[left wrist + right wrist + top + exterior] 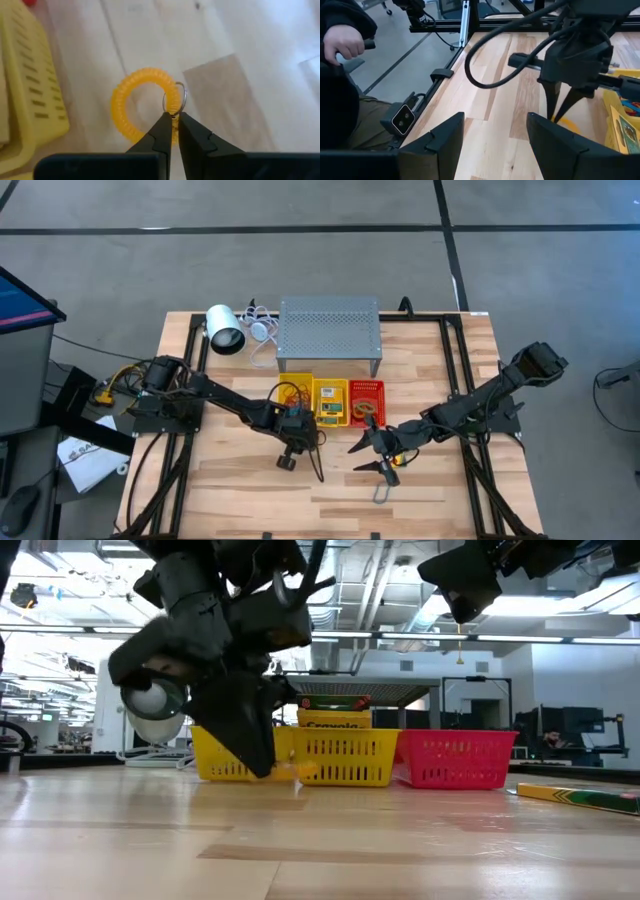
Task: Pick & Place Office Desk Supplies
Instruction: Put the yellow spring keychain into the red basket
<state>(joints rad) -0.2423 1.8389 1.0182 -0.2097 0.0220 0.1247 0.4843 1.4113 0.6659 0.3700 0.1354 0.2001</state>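
We are looking down on a wooden desk [250, 490] with two dark robot arms reaching in from either side. The left gripper [171, 131] is hovering low over the desk just in front of a yellow basket [295, 392], its two fingers clenched together on a yellow coiled ring [145, 102], pinching the coil where a small metal loop [174, 98] is attached. The ring is hanging a little above the wood, close beside the basket wall.

We are judging this to be the pick-up step: the grasp looks made, and the ring has just been lifted slightly. The next move is probably calling for a straight lift clear of the basket rim, then a short carry over a basket before letting go.

The right gripper [378, 453] is waiting near the middle of the desk with its fingers spread and nothing between them, a little in front of a red basket [367, 402].

Three baskets are sitting in a row at the centre, the middle one [331, 402] holding a crayon box [336, 720]. Behind them a grey perforated stand [329, 332] and a white lamp [224, 330] are standing near the far edge. The desk is pale planked wood, and beyond it we are seeing a bright workshop; a person's hand [343, 44] is resting past the desk edge.
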